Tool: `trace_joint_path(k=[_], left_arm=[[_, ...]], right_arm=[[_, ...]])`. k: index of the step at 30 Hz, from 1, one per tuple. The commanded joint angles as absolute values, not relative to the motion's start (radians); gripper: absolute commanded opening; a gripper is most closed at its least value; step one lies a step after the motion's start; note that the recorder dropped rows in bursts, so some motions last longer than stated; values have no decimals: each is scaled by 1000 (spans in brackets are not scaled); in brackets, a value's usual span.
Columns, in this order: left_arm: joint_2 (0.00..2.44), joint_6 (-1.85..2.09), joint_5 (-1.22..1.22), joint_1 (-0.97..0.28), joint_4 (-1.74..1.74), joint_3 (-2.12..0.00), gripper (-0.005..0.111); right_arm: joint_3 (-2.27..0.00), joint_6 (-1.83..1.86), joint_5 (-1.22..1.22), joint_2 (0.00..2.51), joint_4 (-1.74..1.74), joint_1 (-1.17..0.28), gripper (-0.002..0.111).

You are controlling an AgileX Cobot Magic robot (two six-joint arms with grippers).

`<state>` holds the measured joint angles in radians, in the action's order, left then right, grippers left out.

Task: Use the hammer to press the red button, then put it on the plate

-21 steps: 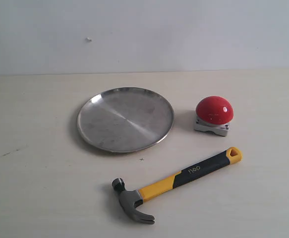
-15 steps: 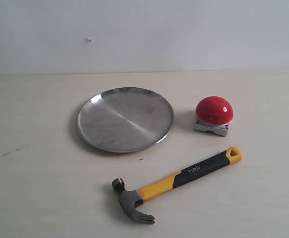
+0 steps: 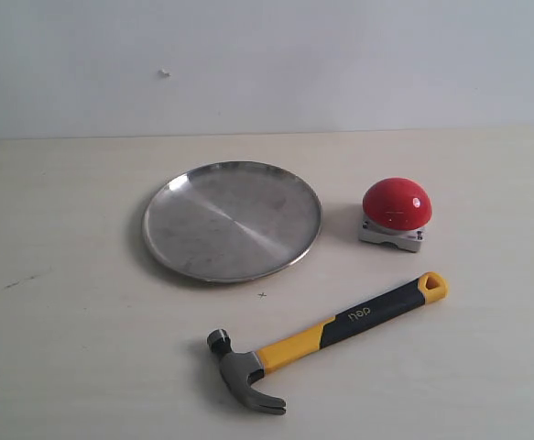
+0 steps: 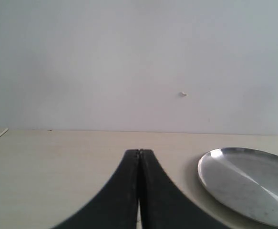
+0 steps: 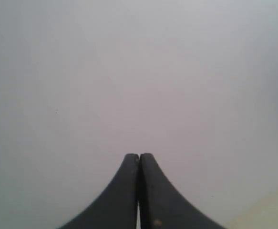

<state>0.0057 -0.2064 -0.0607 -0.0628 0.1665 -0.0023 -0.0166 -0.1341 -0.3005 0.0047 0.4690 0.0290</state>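
The hammer (image 3: 326,335) lies flat on the pale table near the front, steel head to the lower left, holed yellow handle end pointing up right. Behind its handle end sits the red button (image 3: 396,204) on a light-grey base. The round steel plate (image 3: 232,220) rests left of the button and holds nothing; part of the plate (image 4: 246,183) also shows in the left wrist view. My left gripper (image 4: 139,151) is shut on nothing, above bare table beside the plate. My right gripper (image 5: 139,156) is shut on nothing and faces a blank wall. Neither gripper shows in the exterior view.
A pale wall (image 3: 267,64) rises behind the table, with a small white speck (image 3: 164,72) on it. A dark smudge (image 3: 19,280) marks the tabletop at the left.
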Motion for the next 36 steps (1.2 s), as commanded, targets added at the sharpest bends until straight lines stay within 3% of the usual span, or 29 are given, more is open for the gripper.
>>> trace_joint_path(k=[1,10,18,21,24,28,36], left_arm=[[0,-213,-58,-62,173,0,0],[0,-213,-58,-62,173,0,0],[0,-213,-58,-62,173,0,0],[0,-213,-58,-62,173,0,0],[0,-213,-58,-62,173,0,0],[0,-213,-58,-62,173,0,0],[0,-213,-58,-62,173,0,0]], right_arm=[[-148,-143,-264,55,386,35,0],[-603,-76,143,468,44,35,0],[-1028,244,817,886,30,35,0],[-1144,428,1058,1112,173,35,0],[-1148,607,1078,1250,346,9,1],[-1148,715,1044,1459,204,-174,12],[-1245,969,962,1817,23,-544,12]])
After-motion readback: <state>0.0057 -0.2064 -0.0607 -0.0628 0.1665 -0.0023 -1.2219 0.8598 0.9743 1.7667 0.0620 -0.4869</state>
